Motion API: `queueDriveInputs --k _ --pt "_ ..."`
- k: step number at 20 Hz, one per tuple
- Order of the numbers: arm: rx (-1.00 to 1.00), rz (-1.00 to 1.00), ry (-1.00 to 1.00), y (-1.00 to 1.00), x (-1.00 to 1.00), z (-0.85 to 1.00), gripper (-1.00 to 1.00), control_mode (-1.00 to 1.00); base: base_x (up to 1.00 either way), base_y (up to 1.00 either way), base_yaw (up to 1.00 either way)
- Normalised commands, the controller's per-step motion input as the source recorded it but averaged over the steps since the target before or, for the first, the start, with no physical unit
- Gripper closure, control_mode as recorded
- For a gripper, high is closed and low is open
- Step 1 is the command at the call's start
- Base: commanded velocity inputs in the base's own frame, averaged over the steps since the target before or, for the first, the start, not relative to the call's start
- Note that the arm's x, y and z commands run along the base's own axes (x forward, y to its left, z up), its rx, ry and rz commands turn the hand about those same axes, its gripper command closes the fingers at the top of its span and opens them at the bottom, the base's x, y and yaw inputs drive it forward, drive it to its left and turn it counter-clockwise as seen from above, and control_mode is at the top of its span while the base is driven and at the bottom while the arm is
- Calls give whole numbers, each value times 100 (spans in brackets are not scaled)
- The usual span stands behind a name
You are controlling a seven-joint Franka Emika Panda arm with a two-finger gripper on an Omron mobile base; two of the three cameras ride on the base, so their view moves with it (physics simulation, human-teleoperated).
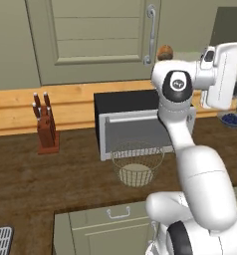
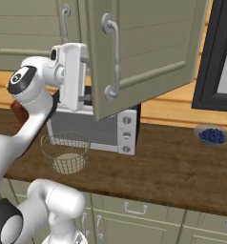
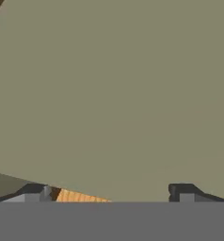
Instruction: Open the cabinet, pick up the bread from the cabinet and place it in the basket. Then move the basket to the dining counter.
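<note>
The gripper [image 3: 107,193] is standing with its two fingers [image 3: 184,192] wide apart, nothing between them, and a flat sage-green panel is sitting right in front of them in the hand view; a strip of light wood is showing just below it between the tips. In the right base view the hand is raised behind the swung-open door [image 2: 149,52] of the cabinet, one of two doors showing there, each carrying one long silver handle [image 2: 113,57]. Well below the fingers, one wire basket [image 1: 136,163] is standing empty on the dark wooden worktop [image 1: 51,179], just in front of one toaster oven [image 1: 135,124]. Level with the hand and a little to its side, one small brown bread loaf [image 1: 165,52] is lying on the cabinet's shelf. Farther off along the worktop, one knife block [image 1: 46,127] is holding four knives, and one bowl of blueberries [image 2: 212,136] is sitting at the other end.
</note>
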Motion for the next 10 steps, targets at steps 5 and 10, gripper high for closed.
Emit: queueDriveInputs --k 5,10 --pt "22 -24 -5 -100 -25 15 -100 -100 0 0 0" --pt "40 -5 -14 -100 -38 6 -100 -100 0 0 0"
